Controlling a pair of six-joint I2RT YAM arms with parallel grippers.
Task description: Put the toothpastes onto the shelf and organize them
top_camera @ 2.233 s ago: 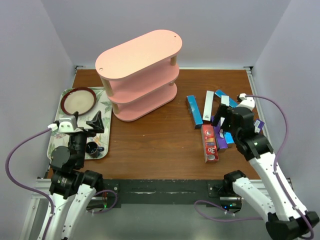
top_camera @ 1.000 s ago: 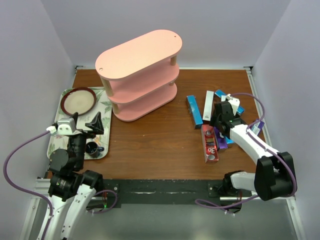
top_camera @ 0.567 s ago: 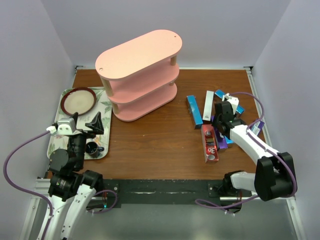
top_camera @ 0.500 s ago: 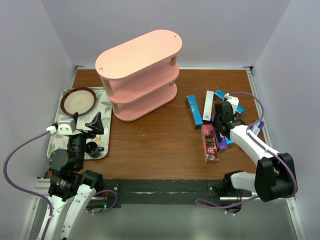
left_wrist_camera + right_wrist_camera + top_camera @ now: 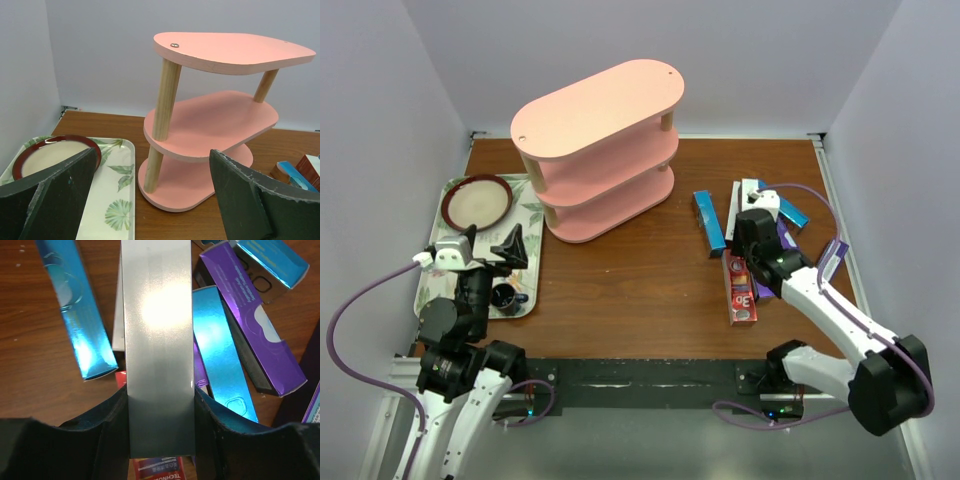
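Several toothpastes lie in a loose pile at the right of the table: a blue box (image 5: 708, 220), a red box (image 5: 740, 292), and purple and teal ones (image 5: 782, 214). My right gripper (image 5: 752, 228) (image 5: 159, 410) is shut on a silver-white toothpaste box (image 5: 157, 335) (image 5: 749, 190), holding it by its long sides just above the pile. Below it lie a blue box (image 5: 75, 305), a teal one (image 5: 220, 355) and a purple one (image 5: 250, 325). The pink three-tier shelf (image 5: 600, 150) (image 5: 220, 120) stands at the back centre with bare boards. My left gripper (image 5: 510, 270) (image 5: 150, 192) hangs open over the tray, facing the shelf.
A floral tray (image 5: 532, 215) (image 5: 112, 190) lies at the left with a red-rimmed plate (image 5: 477, 200) (image 5: 55, 150) on it. Grey walls close in the table on three sides. The right wall is close to the pile.
My right gripper has shut on the silver-white box and the arm has shifted a little left. The box has moved with it. The left arm has not moved.
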